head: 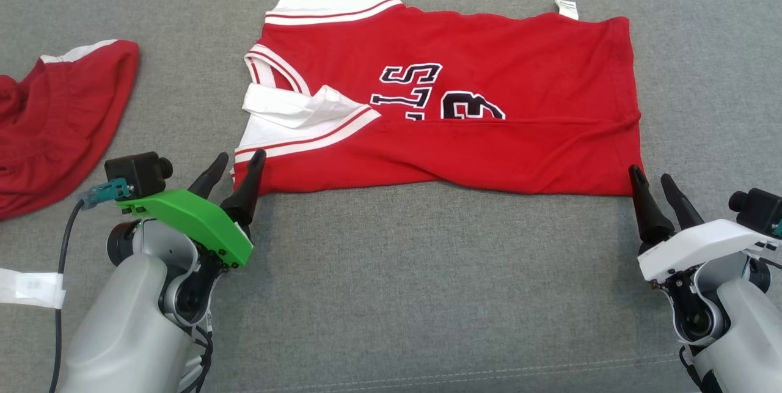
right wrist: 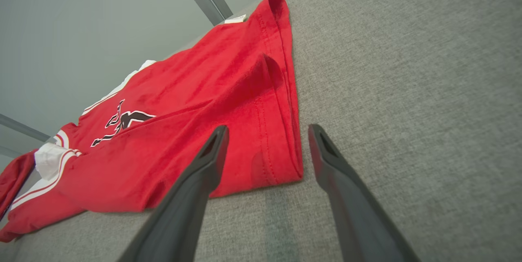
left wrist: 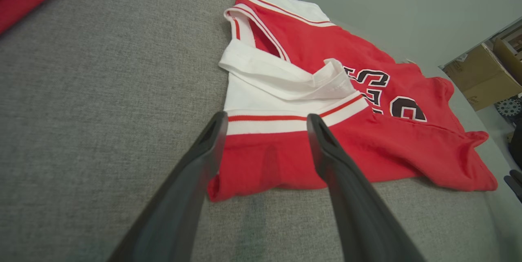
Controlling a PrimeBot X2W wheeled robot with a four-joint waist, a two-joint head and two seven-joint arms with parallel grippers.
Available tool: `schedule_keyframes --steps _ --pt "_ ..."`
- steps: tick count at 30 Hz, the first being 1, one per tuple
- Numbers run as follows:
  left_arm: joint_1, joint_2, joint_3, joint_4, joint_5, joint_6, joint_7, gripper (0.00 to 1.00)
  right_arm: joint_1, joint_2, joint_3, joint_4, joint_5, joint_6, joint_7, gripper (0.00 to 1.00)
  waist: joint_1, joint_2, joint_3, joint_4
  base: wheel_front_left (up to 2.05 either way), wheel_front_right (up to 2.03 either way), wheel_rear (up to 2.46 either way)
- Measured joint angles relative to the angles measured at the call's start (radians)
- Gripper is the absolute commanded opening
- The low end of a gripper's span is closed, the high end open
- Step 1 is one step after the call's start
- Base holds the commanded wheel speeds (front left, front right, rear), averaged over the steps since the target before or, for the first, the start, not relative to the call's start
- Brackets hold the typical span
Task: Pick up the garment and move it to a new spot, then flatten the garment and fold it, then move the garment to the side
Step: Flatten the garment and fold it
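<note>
The garment (head: 464, 136) is a red jersey with white sleeves and dark lettering, spread sideways on the grey surface with its near long edge folded over itself. My left gripper (head: 239, 164) stands open at the jersey's near left corner (left wrist: 261, 164), fingertips over the fabric's edge, holding nothing. At the near right corner (right wrist: 269, 160) my right gripper (head: 651, 179) is open too, one finger at the hem (head: 632, 167), the other just off it, nothing between them.
A second red garment with white trim (head: 55, 124) lies bunched at the left edge. A white tape strip (head: 33, 288) sits on the cable beside my left forearm. Cardboard boxes (left wrist: 481, 74) stand beyond the surface's far side.
</note>
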Motion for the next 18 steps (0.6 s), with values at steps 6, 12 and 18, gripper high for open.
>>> schedule_keyframes --steps 6,12,18 --pt "0.000 -0.003 -0.007 0.010 -0.007 0.004 0.026 1.00 -0.005 0.000 -0.001 0.016 0.010 -0.002 0.017 1.00 0.0000 0.0000 0.025 0.000 0.00 0.00 0.00" --pt "-0.001 -0.004 -0.009 0.030 -0.007 0.018 0.035 1.00 -0.025 0.005 -0.002 0.037 0.018 -0.009 0.027 1.00 0.0000 0.0000 0.041 0.004 0.00 0.00 0.00" --pt "-0.001 -0.004 -0.016 0.054 -0.007 0.021 0.060 1.00 -0.034 0.016 0.000 0.056 0.028 -0.009 0.043 1.00 0.0000 0.0000 0.044 0.006 0.00 0.00 0.00"
